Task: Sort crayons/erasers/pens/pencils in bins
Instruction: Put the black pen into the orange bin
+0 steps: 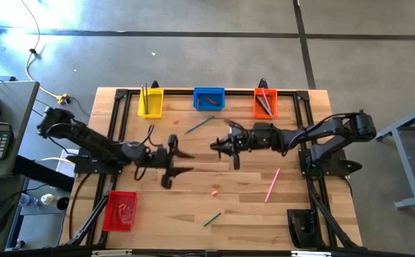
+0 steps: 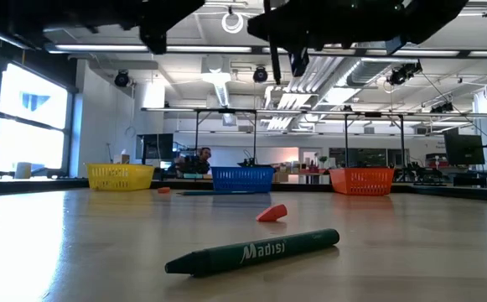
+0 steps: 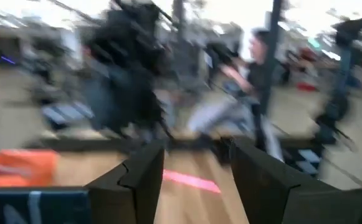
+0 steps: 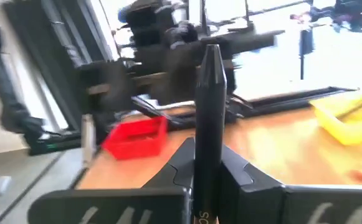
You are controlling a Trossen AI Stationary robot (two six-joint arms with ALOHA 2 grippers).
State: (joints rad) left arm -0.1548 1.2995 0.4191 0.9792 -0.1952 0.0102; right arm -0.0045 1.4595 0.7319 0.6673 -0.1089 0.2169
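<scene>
Frame centre: my right pincer (image 1: 220, 148) grips a black pen (image 4: 207, 124); my left pincer (image 1: 181, 163) is part open, empty, above the surface (image 1: 250, 207).

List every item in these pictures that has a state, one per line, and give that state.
Left gripper: part open, empty, above the table.
Right gripper: shut on a black pen.
Yellow bin: holds thin sticks.
Blue bin: holds a stick.
Orange bin: holds sticks.
Red bin: holds small pieces.
Pink pen: loose on the table.
Green crayon: loose, lying flat.
Eraser: loose.
</scene>
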